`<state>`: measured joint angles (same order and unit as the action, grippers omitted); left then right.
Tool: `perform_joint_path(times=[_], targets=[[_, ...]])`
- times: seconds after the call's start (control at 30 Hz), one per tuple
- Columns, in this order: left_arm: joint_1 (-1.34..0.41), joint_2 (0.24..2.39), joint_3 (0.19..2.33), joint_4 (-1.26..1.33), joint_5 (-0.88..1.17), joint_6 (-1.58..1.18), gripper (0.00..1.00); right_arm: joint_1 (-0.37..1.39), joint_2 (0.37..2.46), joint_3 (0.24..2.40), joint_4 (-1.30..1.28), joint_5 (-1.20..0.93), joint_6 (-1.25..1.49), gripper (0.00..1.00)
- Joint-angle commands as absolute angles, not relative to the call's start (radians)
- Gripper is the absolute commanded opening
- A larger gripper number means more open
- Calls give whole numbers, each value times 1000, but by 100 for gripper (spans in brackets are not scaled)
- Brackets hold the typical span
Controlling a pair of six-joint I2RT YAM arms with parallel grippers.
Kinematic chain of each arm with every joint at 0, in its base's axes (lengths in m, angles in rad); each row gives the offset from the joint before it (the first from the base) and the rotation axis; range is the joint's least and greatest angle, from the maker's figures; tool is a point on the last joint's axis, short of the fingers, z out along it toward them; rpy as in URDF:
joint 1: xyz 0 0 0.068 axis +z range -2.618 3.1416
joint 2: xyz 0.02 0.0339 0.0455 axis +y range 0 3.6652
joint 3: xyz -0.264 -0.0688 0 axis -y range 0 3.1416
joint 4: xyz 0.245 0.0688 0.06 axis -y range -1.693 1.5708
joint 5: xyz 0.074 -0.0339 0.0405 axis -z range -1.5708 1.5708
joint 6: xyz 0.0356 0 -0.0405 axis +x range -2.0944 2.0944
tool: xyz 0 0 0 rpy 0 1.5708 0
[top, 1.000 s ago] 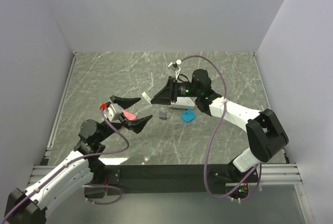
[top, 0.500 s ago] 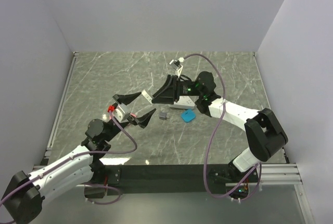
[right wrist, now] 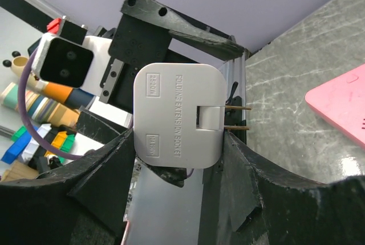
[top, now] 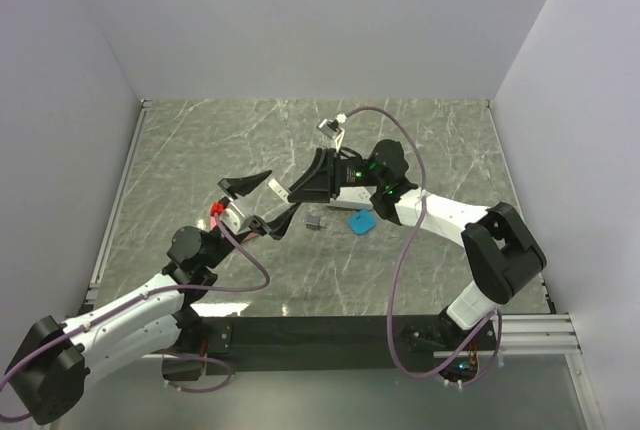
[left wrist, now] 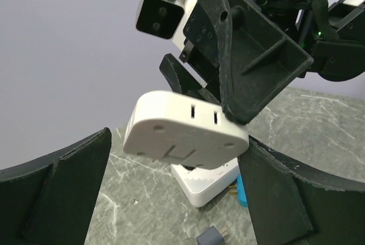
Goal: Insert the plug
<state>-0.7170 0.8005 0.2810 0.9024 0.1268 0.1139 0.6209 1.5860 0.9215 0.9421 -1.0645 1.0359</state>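
Note:
My right gripper (top: 297,190) (right wrist: 178,137) is shut on a white extension socket (right wrist: 177,114) (left wrist: 185,131) (top: 282,187), held in the air with its two brass prongs (right wrist: 236,118) folded out. My left gripper (top: 275,198) (left wrist: 178,142) is open. Its fingers (left wrist: 57,188) stand on either side of the socket, apart from it. A small dark grey plug (top: 316,221) (left wrist: 212,237) lies on the table below, beside a blue plug (top: 361,222) (left wrist: 242,191).
A white block (left wrist: 208,185) rests on the marble table (top: 420,140) under the held socket. A pink flat object (right wrist: 342,108) lies on the table in the right wrist view. Grey walls close off the back and both sides.
My left arm has reached slightly forward, bringing its open fingers around the socket's free end. The right gripper has shifted slightly left with the socket still in it.

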Motion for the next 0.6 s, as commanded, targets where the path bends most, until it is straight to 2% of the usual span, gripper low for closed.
perform_joint_path(times=[0.0,0.1,0.2,0.27,0.37,0.43,0.53,0.57], targets=[[-721,814,331,969,140,135,95,638,1598,945,1012,-1081,1052,21],[-721,831,334,976,159,130,83,644,1606,946,1022,-1084,1062,21],[-721,838,339,977,176,126,63,649,1621,953,1038,-1095,1068,21],[-724,836,356,954,186,124,56,652,1643,954,1069,-1104,1081,22],[-732,818,362,913,186,124,35,650,1687,968,1141,-1118,1132,23],[-736,795,347,911,172,123,11,652,1715,973,1176,-1121,1169,24],[-736,764,336,885,152,124,1,652,1733,976,1232,-1124,1192,25],[-735,759,336,871,152,124,1,652,1736,977,1233,-1124,1195,25]])
